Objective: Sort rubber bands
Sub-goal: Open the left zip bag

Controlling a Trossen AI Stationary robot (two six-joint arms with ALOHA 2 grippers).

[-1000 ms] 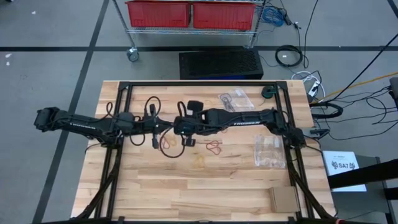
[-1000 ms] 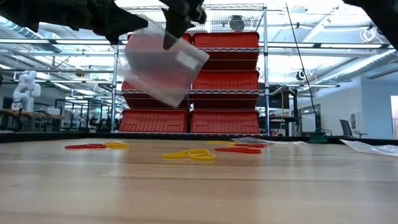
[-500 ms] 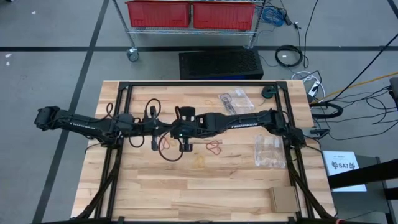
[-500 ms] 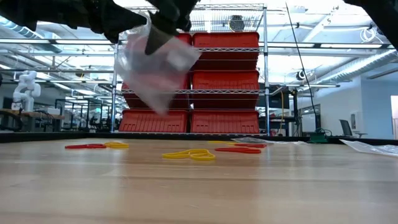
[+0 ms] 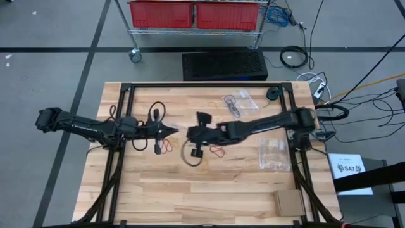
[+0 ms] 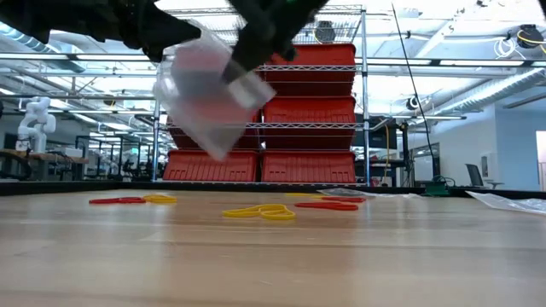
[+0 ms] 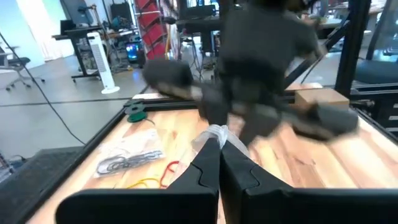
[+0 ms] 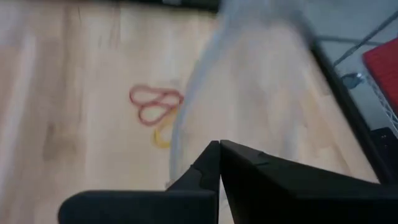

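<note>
Left pincer: the left pincer is above the middle of the worktop, its fingers pressed together on one edge of a clear plastic bag.
Right pincer: the right pincer is just beside the left one, tip facing tip, also clamped onto the bag, on the other edge.
Bag: it hangs tilted between the two pincers, well above the wood, seen best in the low view.
Rubber bands: the rubber bands lie loose on the worktop under and near the pincers; red loops just below the right pincer, red and yellow ones just below the left pincer.
Low view: red and yellow bands lie flat beneath the hanging bag.
Farther off: another clear bag lies flat beyond the right pincer, under its arm.
</note>
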